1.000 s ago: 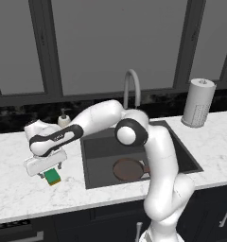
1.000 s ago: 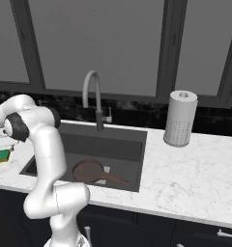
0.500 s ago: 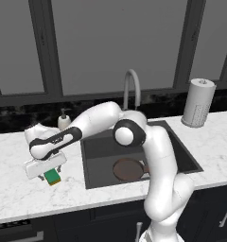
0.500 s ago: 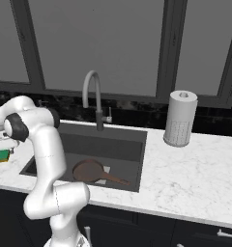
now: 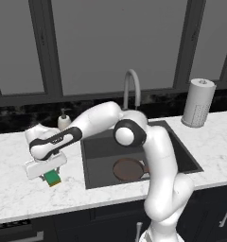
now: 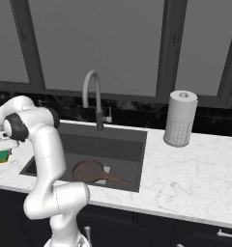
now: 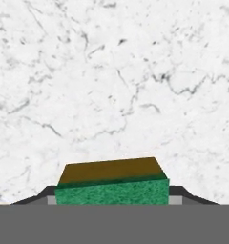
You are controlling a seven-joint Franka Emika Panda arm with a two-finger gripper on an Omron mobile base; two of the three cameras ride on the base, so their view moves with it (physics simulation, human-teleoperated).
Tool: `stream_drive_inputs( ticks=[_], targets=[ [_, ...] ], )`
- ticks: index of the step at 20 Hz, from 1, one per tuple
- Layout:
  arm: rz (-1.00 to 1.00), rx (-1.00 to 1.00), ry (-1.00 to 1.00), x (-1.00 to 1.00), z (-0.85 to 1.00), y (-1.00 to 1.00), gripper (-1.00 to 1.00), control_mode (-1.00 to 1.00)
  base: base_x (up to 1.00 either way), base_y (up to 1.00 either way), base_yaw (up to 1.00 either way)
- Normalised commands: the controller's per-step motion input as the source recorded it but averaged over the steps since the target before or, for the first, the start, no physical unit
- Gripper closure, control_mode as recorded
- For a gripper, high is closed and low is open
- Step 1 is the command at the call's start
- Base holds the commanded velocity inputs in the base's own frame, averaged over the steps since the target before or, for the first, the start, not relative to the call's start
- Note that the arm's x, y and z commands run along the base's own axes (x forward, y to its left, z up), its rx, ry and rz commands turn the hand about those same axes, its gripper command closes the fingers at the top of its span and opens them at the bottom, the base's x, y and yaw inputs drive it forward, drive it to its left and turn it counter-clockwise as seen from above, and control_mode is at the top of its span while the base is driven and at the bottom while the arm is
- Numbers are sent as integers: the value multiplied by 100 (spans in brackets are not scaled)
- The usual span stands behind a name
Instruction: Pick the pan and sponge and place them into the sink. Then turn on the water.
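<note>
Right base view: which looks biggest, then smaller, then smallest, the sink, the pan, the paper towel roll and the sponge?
1. sink
2. paper towel roll
3. pan, close to the roll, so that order is unsure
4. sponge, at the picture's edge

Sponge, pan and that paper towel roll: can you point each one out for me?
sponge (image 7: 111,194): hand view, green face.
pan (image 5: 127,169): left base view, round dish.
paper towel roll (image 6: 180,118): right base view, side.
</note>
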Motion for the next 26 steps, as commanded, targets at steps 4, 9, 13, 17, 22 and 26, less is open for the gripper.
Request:
stream_drive_inputs(
  ticks=[4,9,13,17,22,26],
  targets=[
    [-3,0,1,-14,-4,-36,100,-100,0,0,0],
    [0,0,0,0,22,-82,100,-100,0,0,0],
    [-4,0,0,0,25,-62,100,-100,0,0,0],
    [-4,-1,0,19,1,-71,100,-100,0,0,0],
    [-7,0,0,43,0,-100,100,-100,0,0,0],
    [-8,0,3,63,-1,-98,100,-100,0,0,0]
  ],
)
